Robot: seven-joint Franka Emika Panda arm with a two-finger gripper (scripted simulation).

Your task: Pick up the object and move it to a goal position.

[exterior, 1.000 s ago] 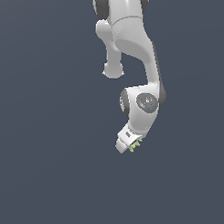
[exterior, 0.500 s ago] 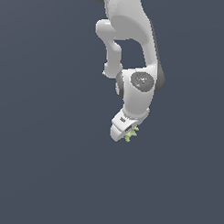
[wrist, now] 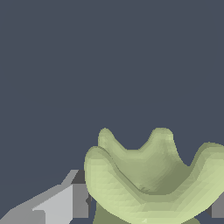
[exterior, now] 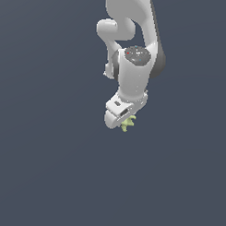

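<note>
The object [exterior: 128, 123] is a tiny pale yellow-green bunch of curved lobes, like a small banana bunch. It sticks out from under the white hand of my arm in the exterior view. My gripper [exterior: 125, 122] is shut on it. In the wrist view the object [wrist: 153, 179] fills the near part of the picture, its lobes spread outward. One grey finger [wrist: 65, 201] presses against its side and the edge of the other finger [wrist: 217, 205] shows on the opposite side. The hand hides the grip itself in the exterior view.
A plain dark grey-blue surface [exterior: 48, 168] fills both views. The white arm [exterior: 135, 65] reaches down from the top of the exterior view. No goal marker shows.
The arm has moved mainly upward in the exterior view and a little to the left, carrying the object along in the shut gripper.
</note>
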